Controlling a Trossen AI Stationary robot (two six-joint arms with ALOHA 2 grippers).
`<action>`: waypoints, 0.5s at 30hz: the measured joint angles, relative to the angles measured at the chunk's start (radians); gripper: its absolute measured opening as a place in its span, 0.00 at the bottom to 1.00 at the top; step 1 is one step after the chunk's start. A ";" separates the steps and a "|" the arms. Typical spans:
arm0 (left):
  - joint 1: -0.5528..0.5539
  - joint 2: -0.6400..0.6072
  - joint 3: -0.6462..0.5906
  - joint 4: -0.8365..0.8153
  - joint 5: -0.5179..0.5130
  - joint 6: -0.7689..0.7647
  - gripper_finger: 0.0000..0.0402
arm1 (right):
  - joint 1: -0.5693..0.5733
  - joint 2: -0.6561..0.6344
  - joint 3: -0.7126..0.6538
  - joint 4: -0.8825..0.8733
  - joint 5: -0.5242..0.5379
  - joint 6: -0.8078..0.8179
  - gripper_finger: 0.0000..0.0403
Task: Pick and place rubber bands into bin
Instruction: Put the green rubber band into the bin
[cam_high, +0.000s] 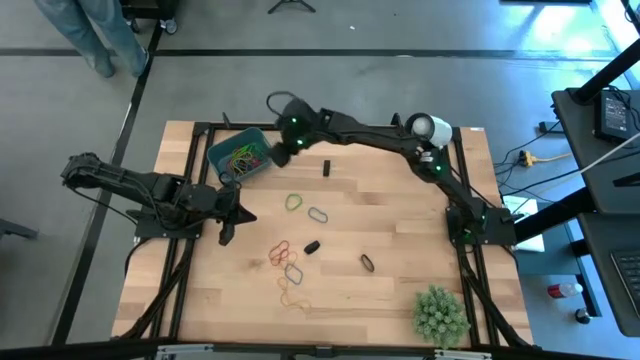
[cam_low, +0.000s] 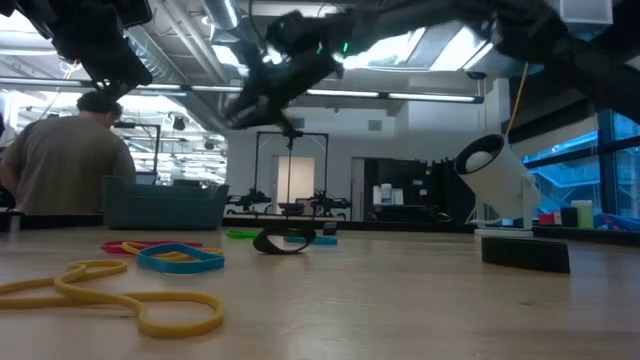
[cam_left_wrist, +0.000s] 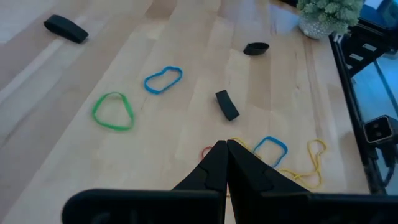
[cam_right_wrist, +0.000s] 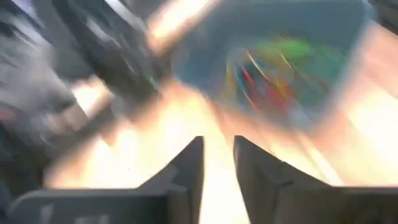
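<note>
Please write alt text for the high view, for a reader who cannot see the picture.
Seen from above, the right gripper reaches across a wooden table to a teal bin already holding rubber bands. More loose bands lie mid-table, the left gripper waits at the left side, and a green spiky plant sits in a corner.

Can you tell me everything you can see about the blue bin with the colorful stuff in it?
The bin is a small teal-blue tub that looks like plastic, with rounded corners and low walls. It sits turned at an angle on the wooden table, near the far left corner. Inside lies a tangled heap of rubber bands in green, red and yellow. The right gripper hangs just beside its right edge, its fingers a little apart with nothing seen between them. It is not touching the bin.
</note>
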 joint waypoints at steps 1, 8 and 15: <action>0.000 0.000 0.000 0.002 -0.011 0.000 0.00 | 0.010 -0.020 0.000 -0.085 0.044 -0.049 0.19; 0.000 0.031 0.000 0.097 -0.087 0.040 0.00 | 0.084 -0.110 0.000 -0.496 0.183 -0.212 0.02; 0.000 0.177 0.000 0.236 -0.102 0.041 0.00 | 0.187 -0.123 -0.002 -0.682 0.266 -0.250 0.01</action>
